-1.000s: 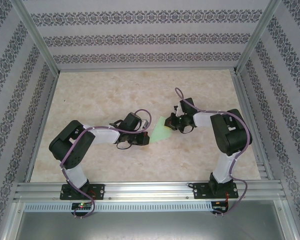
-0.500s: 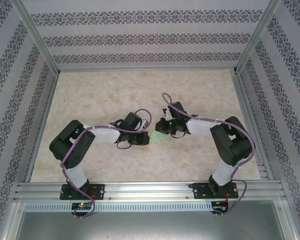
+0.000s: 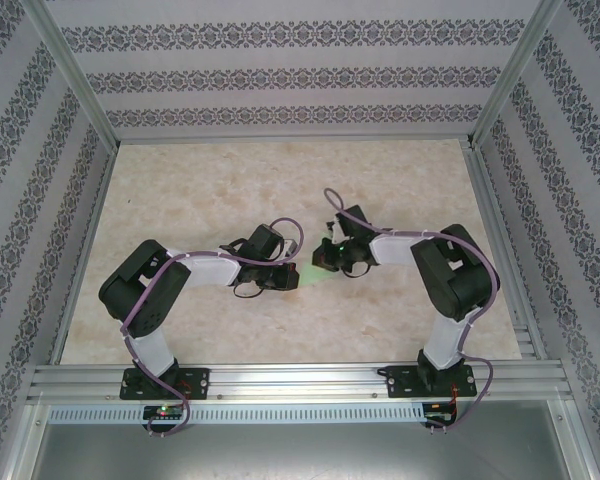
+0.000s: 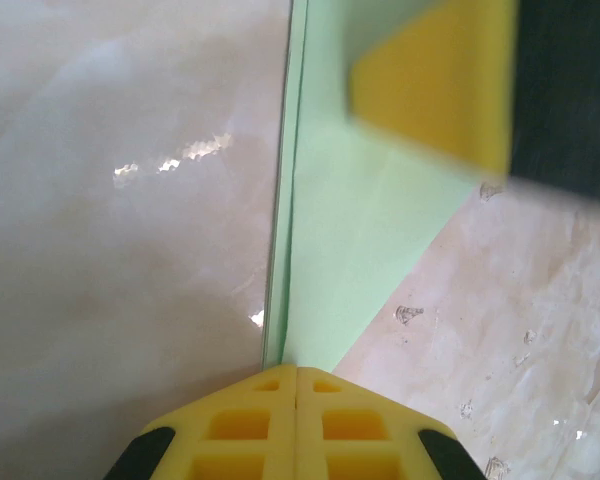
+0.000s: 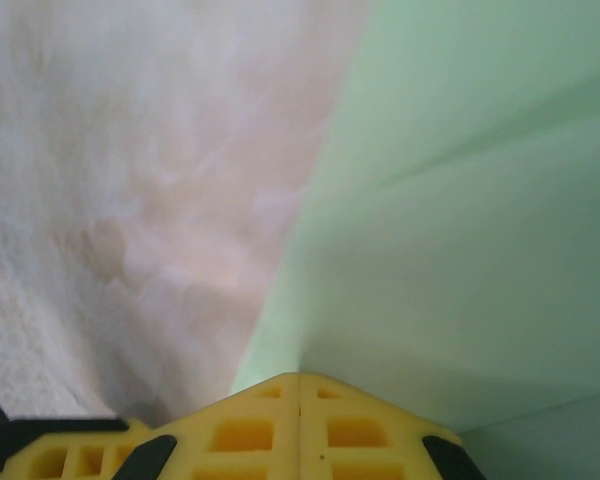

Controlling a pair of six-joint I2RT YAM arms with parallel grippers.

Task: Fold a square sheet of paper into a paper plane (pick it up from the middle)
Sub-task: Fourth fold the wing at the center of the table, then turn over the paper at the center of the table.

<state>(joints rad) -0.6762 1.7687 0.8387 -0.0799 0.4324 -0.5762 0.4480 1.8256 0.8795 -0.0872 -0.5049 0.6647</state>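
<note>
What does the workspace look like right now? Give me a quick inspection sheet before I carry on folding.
Surface: pale marbled table, glossy.
Job's things: green paper, creased, lying between the two grippers.
Clutter: nothing seen.
Grippers: left gripper shut on the green paper's folded edge; right gripper shut, sliding over the paper.
Cables: purple cables run along both arms, off the paper.
Surroundings: patterned walls, aluminium frame.
</note>
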